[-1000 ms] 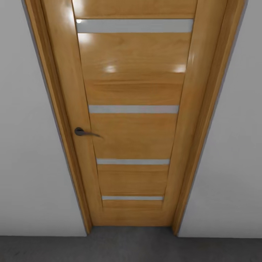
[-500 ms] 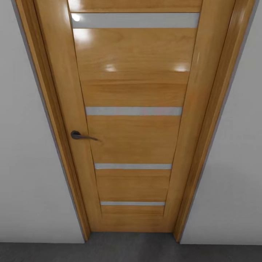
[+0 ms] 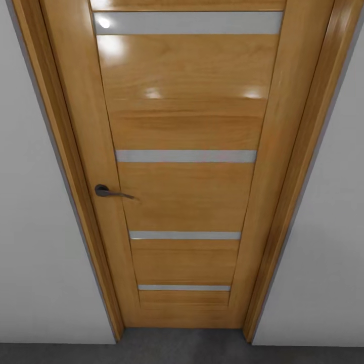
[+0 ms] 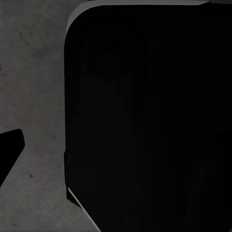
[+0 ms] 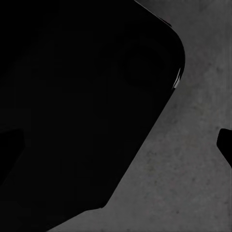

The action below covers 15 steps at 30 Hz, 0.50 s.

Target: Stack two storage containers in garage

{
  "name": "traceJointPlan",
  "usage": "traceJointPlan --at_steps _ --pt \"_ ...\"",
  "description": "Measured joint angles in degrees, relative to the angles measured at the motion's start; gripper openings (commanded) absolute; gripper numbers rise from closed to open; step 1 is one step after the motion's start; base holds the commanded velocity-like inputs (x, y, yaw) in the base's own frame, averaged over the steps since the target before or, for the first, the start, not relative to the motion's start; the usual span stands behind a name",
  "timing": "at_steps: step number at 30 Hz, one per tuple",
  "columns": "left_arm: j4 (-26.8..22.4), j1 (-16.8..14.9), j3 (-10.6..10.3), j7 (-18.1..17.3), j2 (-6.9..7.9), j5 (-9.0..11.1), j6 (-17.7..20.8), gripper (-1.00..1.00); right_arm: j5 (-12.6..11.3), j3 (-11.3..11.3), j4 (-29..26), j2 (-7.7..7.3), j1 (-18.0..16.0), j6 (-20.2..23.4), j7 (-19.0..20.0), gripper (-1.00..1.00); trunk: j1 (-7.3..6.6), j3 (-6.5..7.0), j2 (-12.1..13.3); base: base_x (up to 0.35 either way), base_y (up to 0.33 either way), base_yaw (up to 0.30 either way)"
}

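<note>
We face an orange-wood door point(image 3: 184, 167) that takes up most of the head view; its top edge is cut off by the frame. Plain white walls point(image 3: 40, 242) flank it on both sides. A narrow strip of grey concrete floor point(image 3: 182, 349) runs along its base. Four pale slits cross the door panel; the uppermost point(image 3: 187, 23) is the widest as seen. A dark lever handle point(image 3: 107, 191) sits on the door's left side.

In the left wrist view, a large black rounded body point(image 4: 150, 116) hides most of the mottled floor point(image 4: 31, 96); we cannot identify it. One dark fingertip point(image 4: 9, 147) enters at the edge. We cannot tell whether either pincer is apart or together. The right wrist view shows a similar black mass point(image 5: 82, 101) over the floor point(image 5: 188, 164).
</note>
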Motion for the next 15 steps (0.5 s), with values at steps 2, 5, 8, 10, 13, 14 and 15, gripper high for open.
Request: traceJointPlan --at_steps 2,5,8,10,13,14,15 --pt "0.0 0.0 0.0 0.0 -0.01 0.0 0.0 1.0 0.0 0.03 0.0 0.01 0.0 0.0 0.0 1.0 0.0 0.0 0.0 0.006 0.0 0.0" --pt "0.0 0.0 0.0 0.0 -0.02 0.0 0.01 1.0 0.0 0.01 0.0 0.02 0.0 0.0 0.01 1.0 0.0 0.0 0.0 0.002 0.0 0.0" --pt "0.0 0.0 0.0 0.02 -0.02 0.0 0.0 1.0 0.0 0.02 0.0 0.07 0.0 0.0 0.01 1.0 0.0 0.0 0.0 0.0 0.0 0.0" --pt "0.0 0.0 0.0 0.04 -0.02 0.0 0.0 1.0 0.0 0.05 -0.01 0.1 0.0 0.01 0.02 1.0 0.0 0.0 0.0 0.0 0.0 0.0" --pt "0.0 0.0 0.0 0.13 -0.02 0.0 0.02 1.0 0.0 0.09 -0.01 0.11 0.0 0.01 0.01 1.0 0.0 0.0 0.0 0.0 0.0 0.0" --pt "0.0 0.0 0.0 0.13 -0.02 0.0 0.02 1.0 0.0 0.1 -0.01 0.11 0.0 0.01 0.01 1.0 0.0 0.0 0.0 0.0 0.0 0.0" --pt "0.0 0.0 0.0 0.14 -0.02 0.0 0.02 1.0 0.0 0.1 -0.01 0.12 0.0 0.01 0.0 1.0 0.0 0.0 0.0 0.0 0.0 0.0"
